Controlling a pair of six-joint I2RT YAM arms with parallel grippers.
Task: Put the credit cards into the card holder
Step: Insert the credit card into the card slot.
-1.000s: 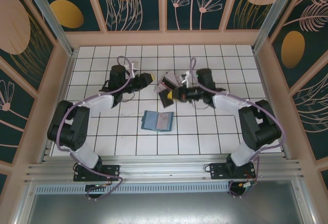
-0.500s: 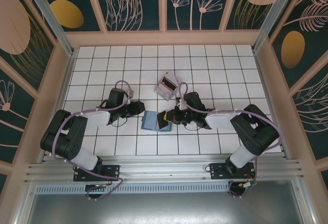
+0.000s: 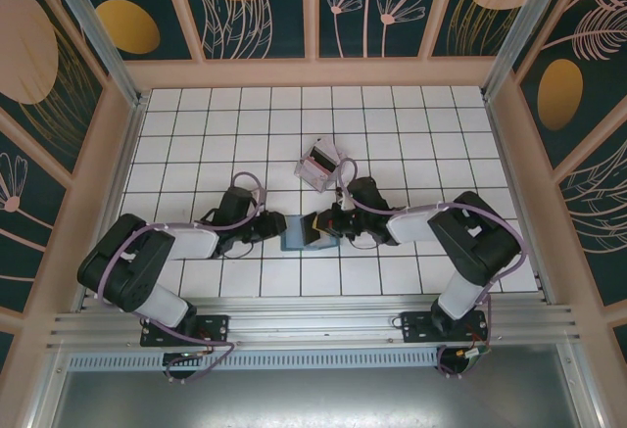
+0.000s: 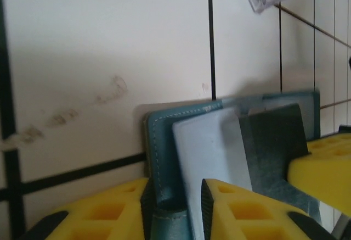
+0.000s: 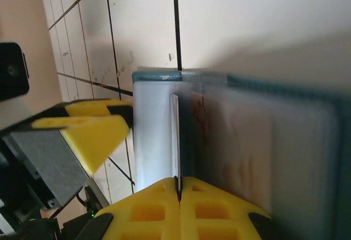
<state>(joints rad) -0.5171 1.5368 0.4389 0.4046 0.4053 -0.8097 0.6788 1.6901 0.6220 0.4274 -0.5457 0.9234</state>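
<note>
Your left hand [image 3: 275, 224] lies low on the white tiled desk [image 3: 196, 134], left of centre and pointing right. Its yellow fingers are drawn in narrow around the left edge of the flat teal-green folding wallet [image 4: 159, 152], and in the left wrist view that stitched edge fills the gap between them.

The wallet lies open and flat near the middle of the desk, between your two hands. Its long axis runs left to right, skewed slightly against the tile lines. A pale grey-blue inner flap [image 4: 211, 152] covers its left part, just beyond your left fingertips. Further right on the wallet, a pinkish-white card with red marks [image 5: 236, 141] lies face up. You cannot tell whether it sits inside a slot or only on top.

Beyond the wallet, on the far side, a small clear plastic box [image 3: 318, 162] stands apart from it on the tiles.

Your right hand [image 5: 179, 188] points left over the wallet's right part, facing the left hand closely. Its fingers are pressed together on a thin dark plastic card [image 5: 176, 135]. That card stands on edge and sticks out leftward from the fingertips, over the line where the pale flap meets the pinkish card.
</note>
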